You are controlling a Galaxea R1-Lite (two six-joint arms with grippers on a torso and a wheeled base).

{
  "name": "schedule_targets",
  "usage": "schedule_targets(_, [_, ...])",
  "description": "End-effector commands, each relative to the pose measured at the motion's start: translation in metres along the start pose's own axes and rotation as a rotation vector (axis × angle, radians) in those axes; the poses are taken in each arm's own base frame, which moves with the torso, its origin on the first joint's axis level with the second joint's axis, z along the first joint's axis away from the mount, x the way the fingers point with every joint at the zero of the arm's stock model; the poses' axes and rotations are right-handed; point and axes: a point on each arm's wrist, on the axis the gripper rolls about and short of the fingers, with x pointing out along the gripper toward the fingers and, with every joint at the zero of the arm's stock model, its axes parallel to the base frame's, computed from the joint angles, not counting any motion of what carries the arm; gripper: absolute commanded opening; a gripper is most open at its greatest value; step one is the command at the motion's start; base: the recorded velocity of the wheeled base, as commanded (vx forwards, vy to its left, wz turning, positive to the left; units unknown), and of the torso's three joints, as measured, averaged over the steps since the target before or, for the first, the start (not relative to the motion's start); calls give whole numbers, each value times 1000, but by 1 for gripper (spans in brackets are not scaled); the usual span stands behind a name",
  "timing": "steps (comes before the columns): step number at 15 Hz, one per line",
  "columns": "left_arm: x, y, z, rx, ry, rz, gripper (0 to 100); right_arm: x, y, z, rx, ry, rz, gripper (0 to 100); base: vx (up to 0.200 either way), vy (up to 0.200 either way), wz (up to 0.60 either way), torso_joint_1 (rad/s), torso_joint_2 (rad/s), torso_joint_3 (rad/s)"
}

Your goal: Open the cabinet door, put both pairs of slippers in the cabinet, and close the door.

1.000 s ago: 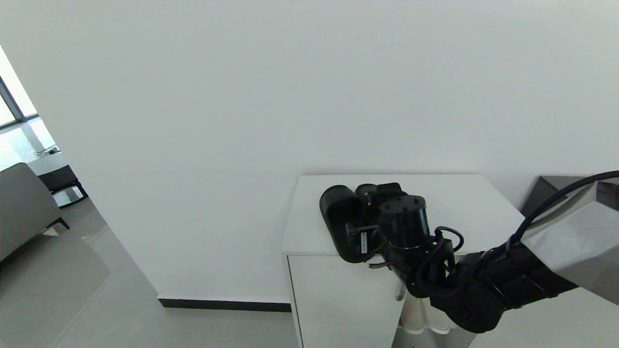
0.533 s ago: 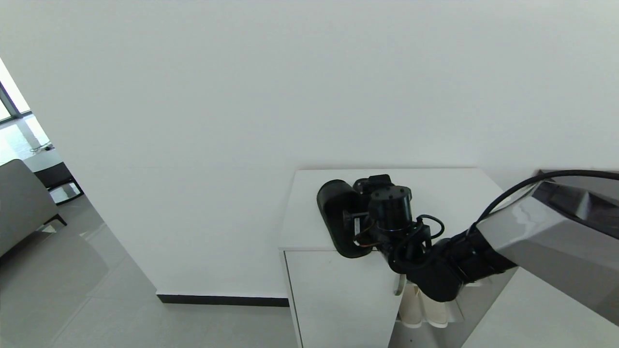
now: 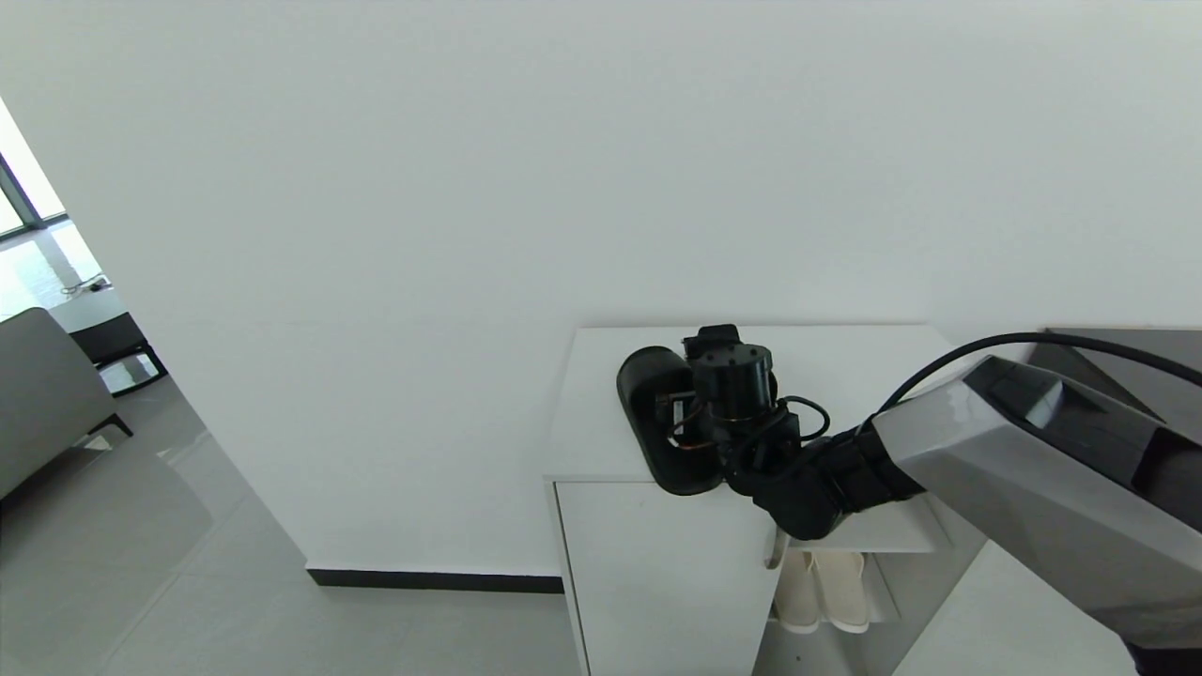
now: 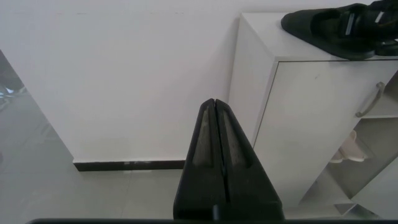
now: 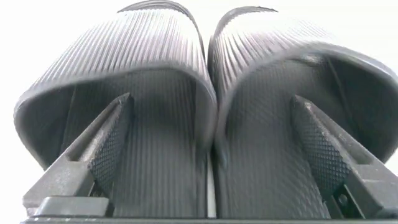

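Observation:
A pair of black slippers [image 3: 657, 422] [image 4: 336, 28] lies on top of the white cabinet [image 3: 845, 376]. My right gripper [image 3: 712, 340] is down at them and open. In the right wrist view the right gripper [image 5: 211, 102] has one finger [image 5: 106, 143] inside each slipper [image 5: 155, 56], straddling their touching inner walls. A pair of white slippers [image 3: 826, 587] [image 4: 349, 146] stands on a shelf in the cabinet's open right half. My left gripper [image 4: 214, 137] hangs low to the cabinet's left, shut and empty.
The cabinet's left door [image 3: 657, 563] is closed, with a handle [image 4: 372, 99] at its inner edge. A white wall stands right behind the cabinet. A grey sofa [image 3: 38, 404] is at the far left, with bare floor [image 3: 188, 610] between it and the cabinet.
My right arm has stretched further over the cabinet top, pushing the gripper deeper into the black slippers toward the wall. The head view has shifted slightly, and the white slippers show more, as my right arm no longer covers them.

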Motion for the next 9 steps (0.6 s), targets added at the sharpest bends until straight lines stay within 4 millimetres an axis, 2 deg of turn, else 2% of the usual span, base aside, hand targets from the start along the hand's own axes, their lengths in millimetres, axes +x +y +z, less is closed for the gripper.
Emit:
schedule_targets(1, [0, 0, 0, -2, 1, 0, 0, 10, 2, -4, 5, -9, -5, 0, 0, 0, 0, 0, 0, 0])
schedule_targets(6, [0, 0, 0, -2, 1, 0, 0, 9, 0, 1, 20, -21, -11, 0, 0, 0, 0, 0, 0, 0])
schedule_targets(9, [0, 0, 0, -2, 1, 0, 0, -15, -2, 21, 27, -35, 14, 0, 0, 0, 0, 0, 0, 0])
